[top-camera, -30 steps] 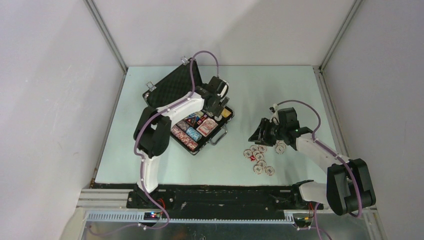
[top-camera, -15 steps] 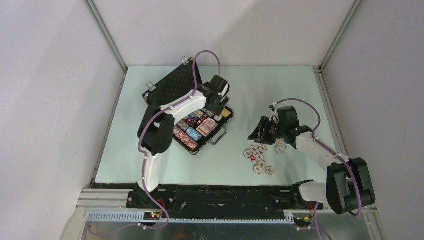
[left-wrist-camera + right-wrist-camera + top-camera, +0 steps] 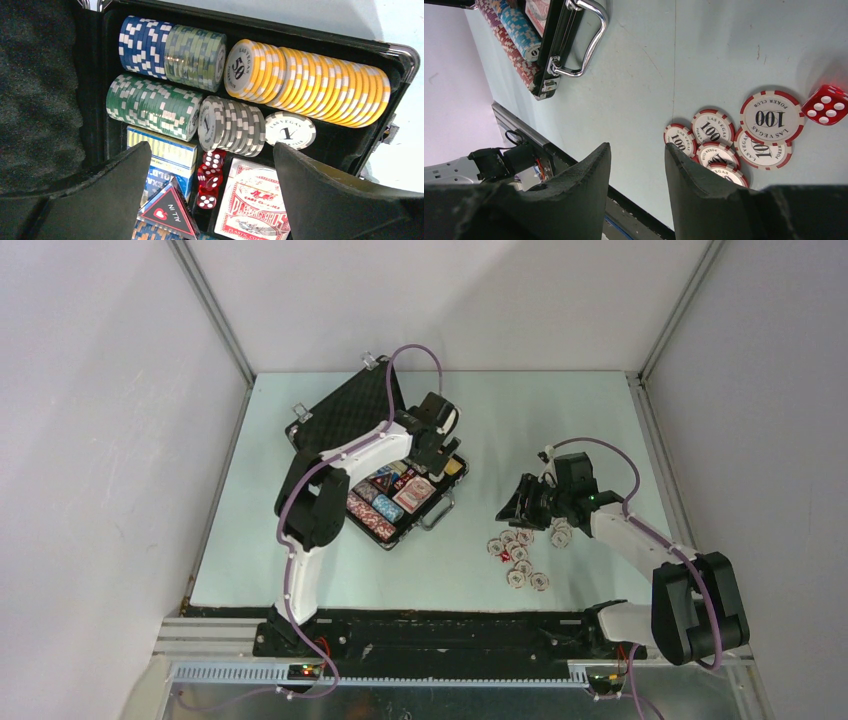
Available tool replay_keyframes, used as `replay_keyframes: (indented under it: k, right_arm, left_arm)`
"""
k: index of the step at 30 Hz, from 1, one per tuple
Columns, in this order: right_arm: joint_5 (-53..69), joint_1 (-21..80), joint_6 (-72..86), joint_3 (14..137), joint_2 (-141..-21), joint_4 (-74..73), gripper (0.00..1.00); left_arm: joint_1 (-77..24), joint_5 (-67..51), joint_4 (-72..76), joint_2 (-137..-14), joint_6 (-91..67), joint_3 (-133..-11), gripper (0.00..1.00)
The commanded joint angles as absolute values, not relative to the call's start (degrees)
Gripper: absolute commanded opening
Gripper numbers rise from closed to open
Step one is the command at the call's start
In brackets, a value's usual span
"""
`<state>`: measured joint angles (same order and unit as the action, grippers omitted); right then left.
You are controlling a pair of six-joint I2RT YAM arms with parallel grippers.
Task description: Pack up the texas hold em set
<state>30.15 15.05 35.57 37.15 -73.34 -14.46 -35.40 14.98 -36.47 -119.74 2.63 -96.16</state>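
Case point(image 3: 345, 415) lies open on the table point(image 3: 560, 420), with rows of chips point(image 3: 310, 80), card decks point(image 3: 255, 205) and red dice point(image 3: 210, 175) seated in its foam. Right of the case, past its handle, we see loose chips point(image 3: 769, 117) lying flat and overlapping, a stray die point(image 3: 826, 104) just beside them. Our left hand point(image 3: 212, 150) hangs over the case, spread wide and empty. Our right hand point(image 3: 637, 147) hovers right of the case near the loose chips, half spread, holding nothing. We judge that the flat chips may skid or scatter under a pinch, and a nudged die may roll off.
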Motion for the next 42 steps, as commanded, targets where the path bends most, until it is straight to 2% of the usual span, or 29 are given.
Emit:
replay_keyframes:
  k: [1, 18, 21, 26, 36, 38, 41, 42]
  right_arm:
    - [30.3, 15.3, 35.3, 39.6, -73.2, -13.7, 0.47]
    - [30.4, 15.4, 35.2, 39.6, -73.2, -13.6, 0.47]
    - [30.5, 15.4, 35.2, 39.6, -73.2, -13.7, 0.47]
    - [30.5, 15.4, 35.2, 39.6, -73.1, -13.7, 0.47]
    - [30.5, 15.3, 35.2, 39.6, -73.1, -13.8, 0.47]
    - [30.4, 15.3, 35.0, 39.6, -73.1, -13.9, 0.47]
    - [29.9, 15.5, 35.0, 39.6, -73.2, -14.0, 0.47]
    - [29.8, 15.6, 35.0, 39.6, -73.1, -14.0, 0.47]
  left_arm:
    - [-35.5, 17.4, -36.2, -119.7, 3.7, -98.0, 1.00]
    - [-33.2, 17.1, -36.3, -120.3, 2.6, -99.5, 0.77]
    - [-32.8, 16.9, -36.2, -120.2, 2.2, -99.4, 0.76]
    - [-32.7, 15.5, -36.5, -119.9, 2.0, -99.0, 0.90]
    - [-32.7, 13.7, -36.0, -120.3, 2.1, -98.7, 0.87]
    - [-32.6, 13.6, -36.0, -120.3, 2.1, -98.7, 0.85]
    - [-32.6, 14.9, -35.9, -120.3, 1.7, -98.6, 0.64]
    - [-32.5, 15.5, -35.9, -120.2, 1.6, -98.5, 0.61]
